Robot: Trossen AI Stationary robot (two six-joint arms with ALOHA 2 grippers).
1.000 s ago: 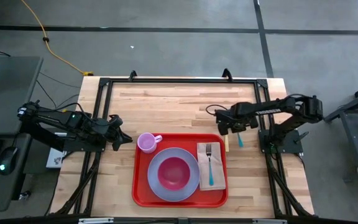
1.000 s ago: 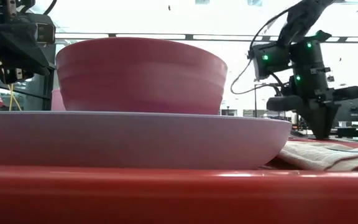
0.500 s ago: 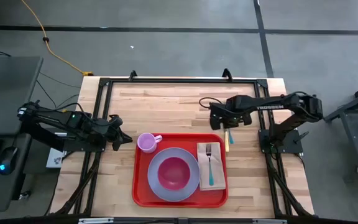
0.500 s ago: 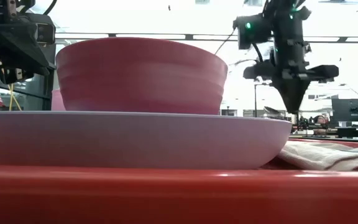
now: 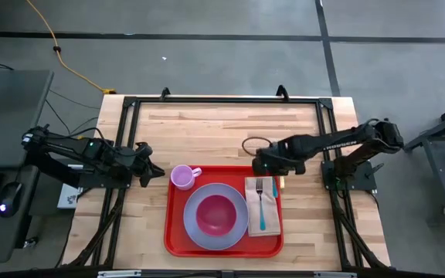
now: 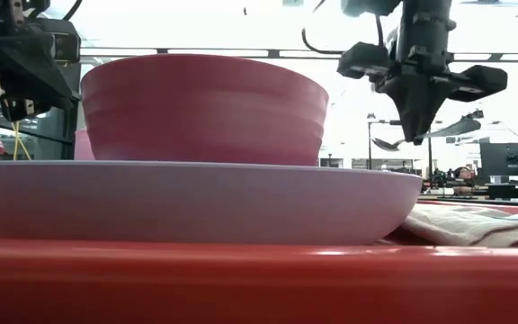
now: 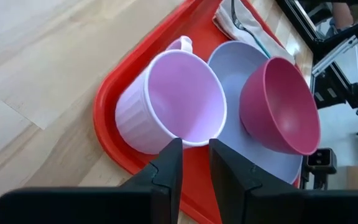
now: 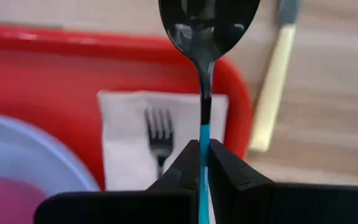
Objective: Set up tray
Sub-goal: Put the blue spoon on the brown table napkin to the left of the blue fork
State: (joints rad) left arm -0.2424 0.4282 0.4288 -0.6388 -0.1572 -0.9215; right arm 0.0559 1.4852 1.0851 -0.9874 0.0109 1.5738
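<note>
The red tray point(image 5: 178, 235) lies on the wooden table and carries a lavender plate point(image 5: 195, 228) with a pink bowl point(image 5: 216, 215), a pink cup point(image 5: 182, 177) and a tan napkin point(image 5: 269, 193) with a teal-handled fork point(image 5: 262, 207). My right gripper point(image 5: 265, 164) hangs over the tray's far right corner, shut on a teal-handled spoon point(image 8: 207, 18). My left gripper point(image 7: 194, 165) stands left of the cup, short of it, fingers a narrow gap apart with nothing between. My right gripper pinches the spoon's teal handle point(image 8: 202, 149) between its two fingers, which point down from above and lie across it. The spoon is lifted clear and lies nearly level below the fingertips, its bowl point(image 6: 387, 144) a little lower than the handle end.
A knife with a cream handle point(image 5: 281, 183) lies on the table just right of the tray's far right corner. Bare wood stretches behind the tray. Black frame rails border the table.
My right gripper has risen and gone toward the table's left, from over the bare wood to the tray's far right corner, rolling about its own line as it went. The spoon has come up off the table with it, lifted clear.
</note>
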